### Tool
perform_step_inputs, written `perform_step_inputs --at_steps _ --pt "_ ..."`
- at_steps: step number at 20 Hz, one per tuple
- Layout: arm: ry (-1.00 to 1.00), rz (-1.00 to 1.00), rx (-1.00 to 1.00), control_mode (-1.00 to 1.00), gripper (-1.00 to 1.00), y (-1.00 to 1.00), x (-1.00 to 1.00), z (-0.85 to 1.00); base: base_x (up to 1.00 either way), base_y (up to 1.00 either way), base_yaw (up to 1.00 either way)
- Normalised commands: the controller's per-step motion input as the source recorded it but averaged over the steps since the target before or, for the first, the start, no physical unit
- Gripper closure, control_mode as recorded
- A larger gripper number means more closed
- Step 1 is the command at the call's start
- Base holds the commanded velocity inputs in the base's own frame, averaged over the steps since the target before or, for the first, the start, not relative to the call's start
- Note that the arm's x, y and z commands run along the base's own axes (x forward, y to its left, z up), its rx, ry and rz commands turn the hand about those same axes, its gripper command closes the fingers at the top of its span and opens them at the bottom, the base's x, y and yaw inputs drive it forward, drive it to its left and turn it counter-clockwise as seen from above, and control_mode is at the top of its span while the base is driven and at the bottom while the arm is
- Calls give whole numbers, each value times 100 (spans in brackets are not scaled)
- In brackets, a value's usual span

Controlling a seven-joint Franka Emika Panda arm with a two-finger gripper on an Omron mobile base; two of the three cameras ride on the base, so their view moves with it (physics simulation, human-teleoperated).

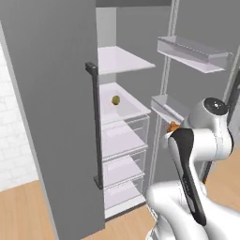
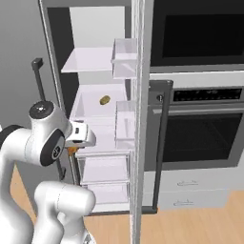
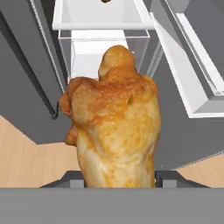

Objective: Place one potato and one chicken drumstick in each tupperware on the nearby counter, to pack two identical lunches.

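Observation:
A golden-brown chicken drumstick [image 3: 116, 127] fills the middle of the hand view, and my gripper [image 3: 118, 177] is shut on it, with one dark fingertip [image 3: 75, 180] on each side of its lower end. In the base views only an orange bit of the drumstick [image 1: 173, 125] [image 2: 71, 150] peeks past the wrist, in front of the open fridge. A small potato [image 1: 116, 100] [image 2: 105, 100] lies on a white fridge shelf [image 1: 129, 108], beyond the hand. The tupperware and the counter are out of view.
One grey fridge door [image 1: 47, 117] stands shut at the left with its dark bar handle [image 1: 96, 126]. Door bins [image 1: 192, 54] jut out on the right. Clear drawers [image 2: 105, 169] sit below the shelves. A built-in oven [image 2: 200, 128] stands right of the fridge.

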Motion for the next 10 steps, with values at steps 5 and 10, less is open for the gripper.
perform_step_inputs --at_steps 5,10 --pt "0 0 0 100 100 0 0 0 -93 -77 -29" --pt "0 0 0 100 100 0 0 0 -13 -73 -48"
